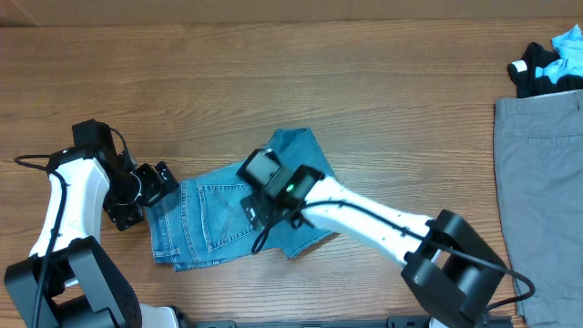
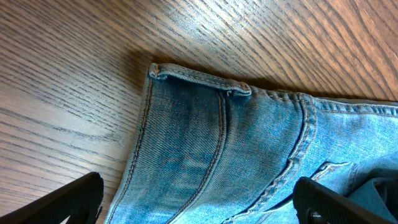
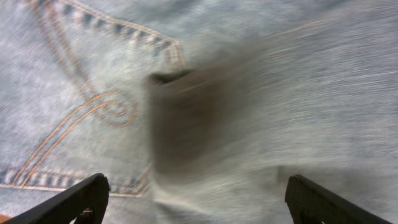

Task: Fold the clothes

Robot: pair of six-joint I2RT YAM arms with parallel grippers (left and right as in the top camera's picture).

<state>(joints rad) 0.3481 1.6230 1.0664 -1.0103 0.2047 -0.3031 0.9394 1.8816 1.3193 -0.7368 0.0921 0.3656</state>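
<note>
On your counter, one jeans pair, one grey trousers; left arm at waistband, right arm over pocket, both jaws spread wide, empty.

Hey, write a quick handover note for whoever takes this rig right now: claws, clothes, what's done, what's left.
Left claw: open, empty, at the jeans' waistband corner.
Right claw: open, empty, close over the back pocket; view blurred.
Jeans: mid-table, partly folded, rumpled.
Grey trousers: flat at the right edge, partly out of frame.
Small black, white and cyan garments: heaped in the far right corner.
Done: jeans fold started.
Left: finish the jeans, then probably the rest.
</note>
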